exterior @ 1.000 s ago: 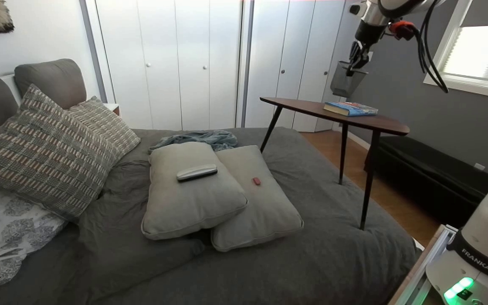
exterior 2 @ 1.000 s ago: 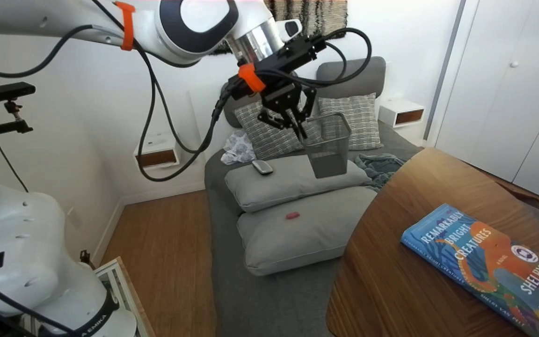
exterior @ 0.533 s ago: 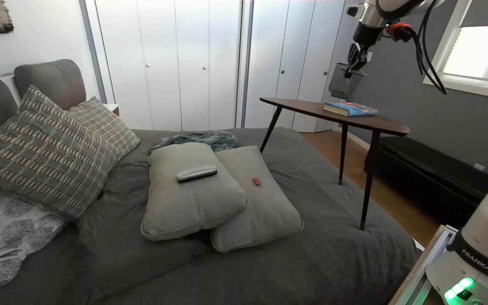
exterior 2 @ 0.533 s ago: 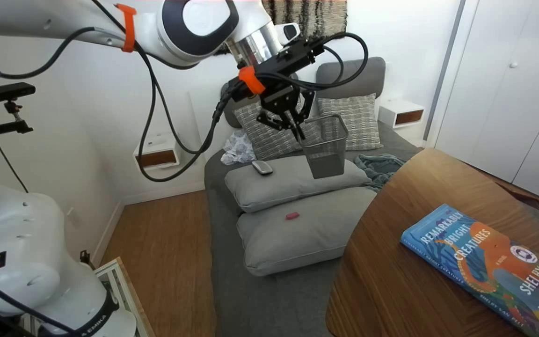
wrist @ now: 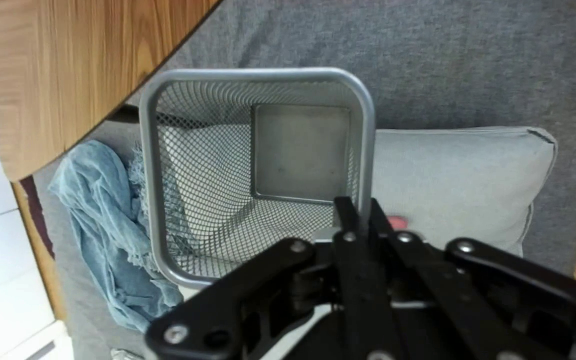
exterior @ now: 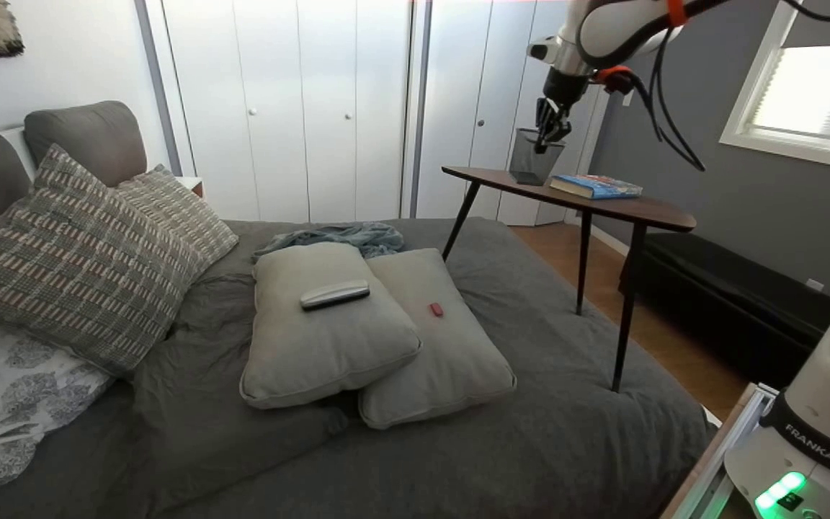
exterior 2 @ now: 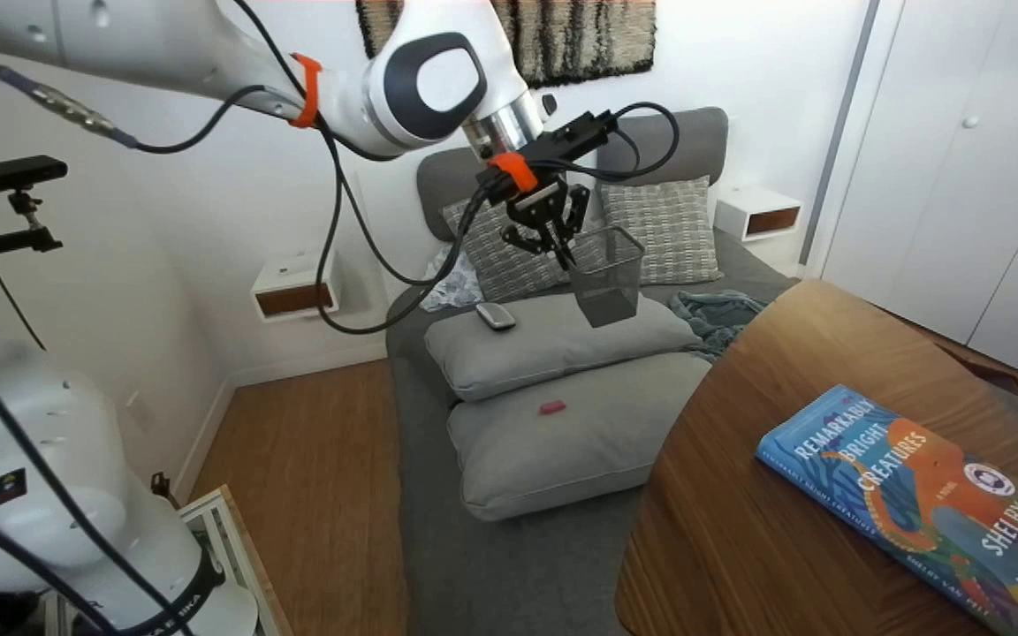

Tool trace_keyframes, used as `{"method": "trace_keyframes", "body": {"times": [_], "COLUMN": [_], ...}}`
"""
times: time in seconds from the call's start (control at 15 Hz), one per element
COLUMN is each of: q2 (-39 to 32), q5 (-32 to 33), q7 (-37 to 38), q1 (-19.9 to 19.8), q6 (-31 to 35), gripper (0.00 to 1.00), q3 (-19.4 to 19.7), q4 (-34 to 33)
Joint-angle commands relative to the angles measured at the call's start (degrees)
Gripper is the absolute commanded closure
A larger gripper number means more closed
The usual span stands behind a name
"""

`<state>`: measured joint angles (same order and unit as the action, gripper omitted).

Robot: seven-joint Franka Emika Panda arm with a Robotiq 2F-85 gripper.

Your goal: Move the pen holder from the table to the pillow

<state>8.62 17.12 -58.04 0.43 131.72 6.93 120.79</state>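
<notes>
The gripper (wrist: 359, 210) is clamped on the rim of the pen holder (wrist: 293, 155), which hangs slightly tilted mid-frame in the wrist view. Better to avoid the table (wrist: 78, 65), upper left, level the base, lower gently onto the pillow (wrist: 460, 180), right of centre, and release only after it rests.

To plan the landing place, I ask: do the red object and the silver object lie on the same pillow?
No, in an exterior view the red object lies on one pillow, the silver object on another pillow.
</notes>
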Motion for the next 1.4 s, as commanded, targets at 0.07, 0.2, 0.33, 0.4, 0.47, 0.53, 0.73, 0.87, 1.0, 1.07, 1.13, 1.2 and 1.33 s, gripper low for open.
{"method": "trace_keyframes", "body": {"times": [0.07,0.2,0.33,0.4,0.47,0.53,0.73,0.87,1.0,1.07,1.13,1.2,1.33], "q2": [-17.43,-24.08,-30.55,-33.64,-36.74,-39.8,-48.38,-53.83,-58.83,-61.12,-63.31,-65.43,-69.27], "q5": [-1.12,-1.34,-0.39,0.9,1.77,2.75,4.09,3.77,3.21,2.94,2.61,2.82,2.35], "q7": [-4.82,-5.23,-5.47,-4.98,-4.73,-4.14,-3.22,-3.08,-2.5,-1.87,-1.31,-0.91,0.01], "q1": [1.5,0.61,1.09,1.66,2.26,3.06,4.97,5.61,6.06,6.32,6.58,7.1,8.01], "q6": [-0.55,-2.68,-5.57,-7.25,-9.19,-10.94,-15.13,-15.79,-14.86,-14.37,-14.24,-14.4,-15.27], "gripper": [0.98,0.98,0.98,0.98,0.98,0.98,0.98,0.98,0.98,0.98,0.98,0.98,0.98], "q3": [-2.19,-5.13,-6.98,-7.59,-8.15,-8.42,-8.41,-8.4,-8.37,-8.3,-8.33,-8.15,-8.17], "q4": [-16.37,-22.52,-28.46,-31.36,-34.23,-37.07,-45.44,-50.83,-56.22,-58.91,-61.56,-64.24,-69.06]}}
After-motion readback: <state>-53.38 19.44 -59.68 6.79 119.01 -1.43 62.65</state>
